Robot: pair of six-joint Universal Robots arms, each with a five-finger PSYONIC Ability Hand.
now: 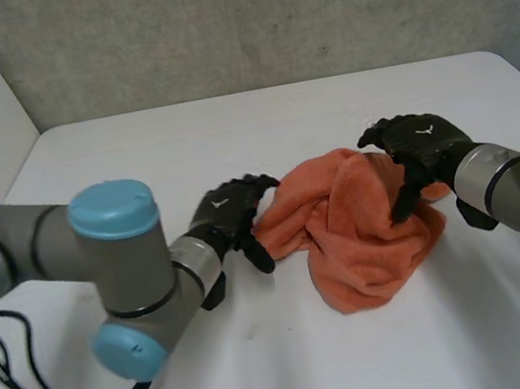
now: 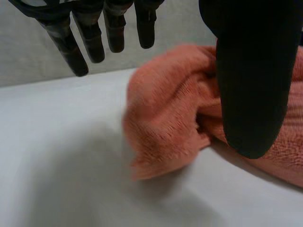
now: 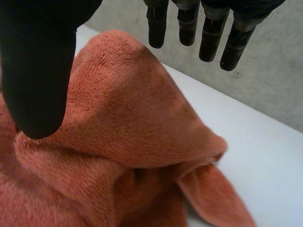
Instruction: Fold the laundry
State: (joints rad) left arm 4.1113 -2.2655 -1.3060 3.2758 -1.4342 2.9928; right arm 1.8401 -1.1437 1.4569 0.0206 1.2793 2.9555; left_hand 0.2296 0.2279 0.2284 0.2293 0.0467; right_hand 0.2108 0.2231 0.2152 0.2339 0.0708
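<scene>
A crumpled towel point(image 1: 356, 228) lies mid-table point(image 1: 233, 149), its corners lost in folds. The left hand point(image 1: 226, 212) is at its left edge. The right hand point(image 1: 424, 147) covers its right edge. Both have fingers apart, gripping nothing.

Left arm point(image 1: 122, 267) bent at elbow. Left hand point(image 1: 229, 215) near table point(image 1: 181, 138) centre, fingers straight, thumb apart. Right hand point(image 1: 419, 150) toward right edge, fingers relaxed, pointing left, thumb apart.

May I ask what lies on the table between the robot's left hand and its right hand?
A crumpled orange towel lies there, reaching from beside the left hand to under the right hand; the head view shows it.
</scene>
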